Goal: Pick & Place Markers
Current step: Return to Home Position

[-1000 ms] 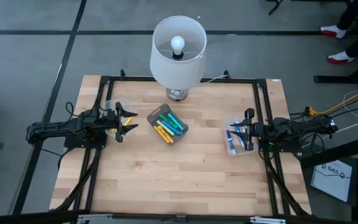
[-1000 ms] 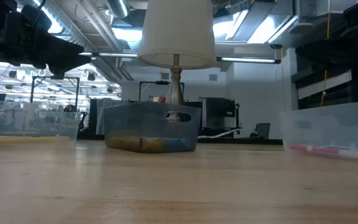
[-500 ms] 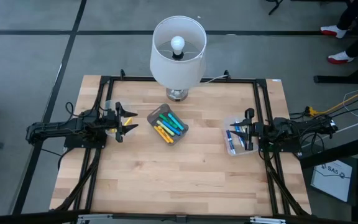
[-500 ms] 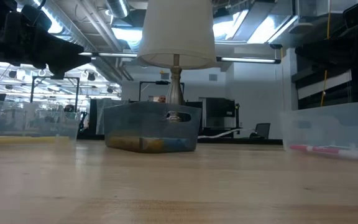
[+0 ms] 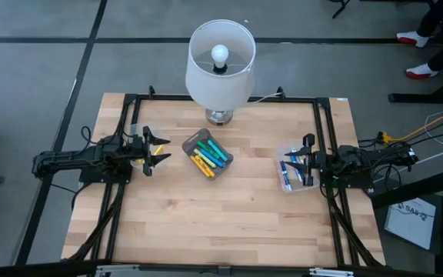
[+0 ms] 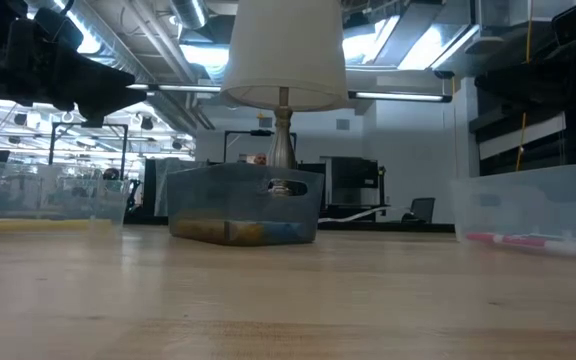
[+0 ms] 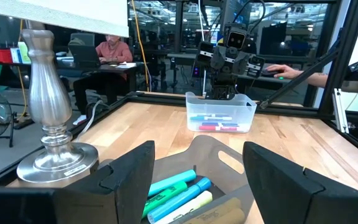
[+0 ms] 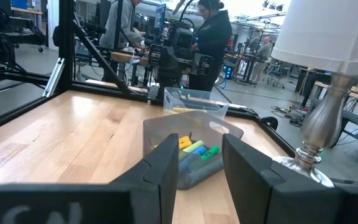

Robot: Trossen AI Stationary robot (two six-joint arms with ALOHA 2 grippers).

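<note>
A grey tray (image 5: 207, 155) at the table's middle holds several markers (image 5: 208, 153) in green, cyan, yellow and orange, lying flat on its floor. A clear bin (image 5: 138, 156) at the left has a yellow marker (image 6: 38, 224) on its floor. Another clear bin (image 5: 293, 171) at the right holds blue and red markers (image 7: 215, 122). My left gripper (image 5: 154, 148) hangs level above the left bin, open and empty, pointing at the tray (image 7: 213, 171). My right gripper (image 5: 300, 160) hangs level above the right bin, open and empty, also facing the tray (image 8: 188, 146).
A table lamp (image 5: 221, 61) with a white shade and a silver base (image 7: 53, 158) stands at the far middle, just behind the tray. A black frame (image 5: 133, 100) runs round the table's edges. Bare wood lies toward the near edge (image 5: 214, 223). People sit and stand beyond the table.
</note>
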